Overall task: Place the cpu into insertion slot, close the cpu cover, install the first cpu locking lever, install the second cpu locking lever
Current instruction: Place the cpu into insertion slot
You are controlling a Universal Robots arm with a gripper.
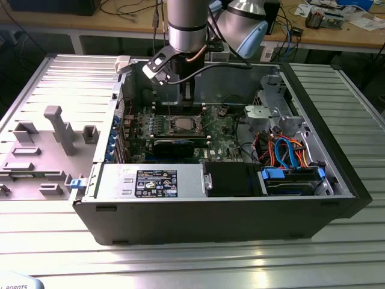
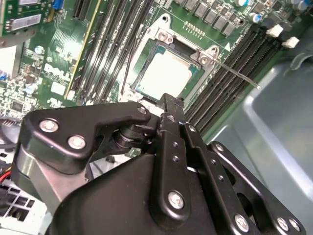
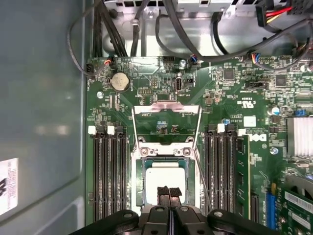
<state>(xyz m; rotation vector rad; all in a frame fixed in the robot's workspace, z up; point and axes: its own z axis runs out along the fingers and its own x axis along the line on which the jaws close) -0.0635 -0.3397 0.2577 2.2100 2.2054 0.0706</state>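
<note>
Squarely seated in the insertion slot (image 3: 161, 151), the silvery-grey cpu (image 3: 165, 174) — jaws pressed together, holding nothing.

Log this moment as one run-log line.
pincer: shut, over chip | chip: lying in socket | cover: open, swung back

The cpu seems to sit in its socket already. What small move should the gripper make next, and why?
Probably move off the cpu toward the cpu cover and tip it down. In the first wrist view the cpu lies in the insertion slot, the cover is open beyond it, and the gripper, fingers shut with nothing between them, hangs over the cpu.
</note>
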